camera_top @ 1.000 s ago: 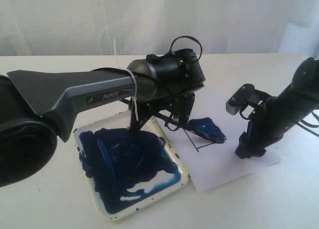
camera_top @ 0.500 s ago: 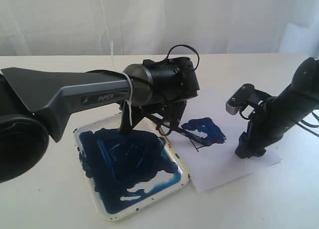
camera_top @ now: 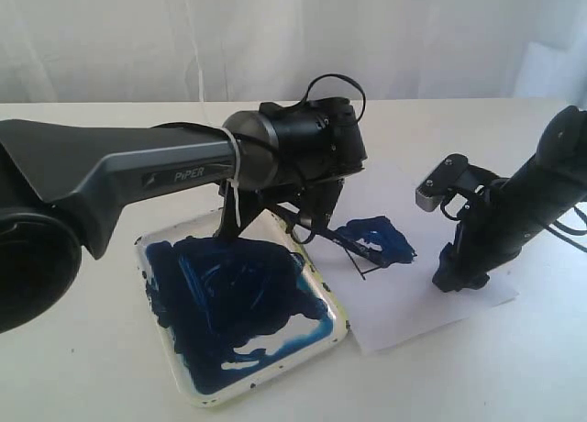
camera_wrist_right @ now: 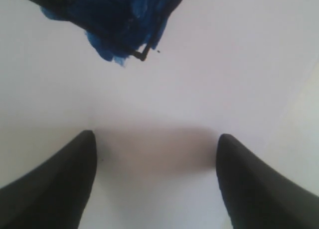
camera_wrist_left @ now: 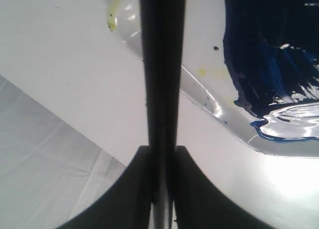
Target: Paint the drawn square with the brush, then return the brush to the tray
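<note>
A white table (camera_top: 83,376) carries everything. The left arm (camera_top: 138,170), the bulkiest thing here, reaches across above the tray's far edge, and the right arm (camera_top: 541,188) leans down at the sheet's edge farthest from the tray. The tray (camera_top: 341,328) lies flat on the table, its inside thick with dark blue paint. One of its corners comes right up to the white paper sheet (camera_top: 422,303) beside it; whether they touch I cannot tell. The right gripper (camera_wrist_right: 154,139) hangs low over bare paper, jaws spread wide with nothing between them. The left gripper (camera_wrist_left: 162,152) is pinched narrowly on the brush (camera_wrist_left: 162,64), whose black handle runs straight out between the fingers (camera_wrist_left: 192,184) and crosses the tray's rim. The drawn square (camera_top: 376,238) sits on the sheet near the edge closest to the tray, smeared over with blue, its thin tail showing. The brush tip I cannot make out
</note>
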Available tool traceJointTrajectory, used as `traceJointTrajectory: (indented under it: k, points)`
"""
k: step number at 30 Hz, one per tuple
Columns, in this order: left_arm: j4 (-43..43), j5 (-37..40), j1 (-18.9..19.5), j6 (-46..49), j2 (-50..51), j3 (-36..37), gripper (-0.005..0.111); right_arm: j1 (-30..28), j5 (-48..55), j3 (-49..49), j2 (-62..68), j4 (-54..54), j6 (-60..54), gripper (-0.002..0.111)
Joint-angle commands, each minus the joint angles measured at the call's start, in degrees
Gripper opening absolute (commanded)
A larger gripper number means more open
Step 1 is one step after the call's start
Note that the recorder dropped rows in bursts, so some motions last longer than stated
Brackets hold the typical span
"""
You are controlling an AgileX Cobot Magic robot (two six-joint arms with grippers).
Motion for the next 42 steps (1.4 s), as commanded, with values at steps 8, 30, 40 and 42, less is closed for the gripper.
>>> traceJointTrajectory:
  k: [8,30,40,42]
  points:
    - [-1.1,5.5,-0.1,-0.4,-0.9,0.4,0.000,0.0,-0.4,0.3,1.2,-0.8,-0.2,0.063]
    - [8.0,5.5,-0.1,-2.6,-1.8,5.4,0.000,0.0,-0.5,0.3,1.2,-0.7,-0.2,0.063]
    - [10.1,5.5,0.1,-7.1,-2.1,5.4,0.000,0.0,-0.5,0.3,1.2,-0.7,-0.2,0.063]
    - [10.0,5.5,0.1,-9.1,-2.5,5.4,0.000,0.0,-0.6,0.3,1.2,-0.7,-0.2,0.063]
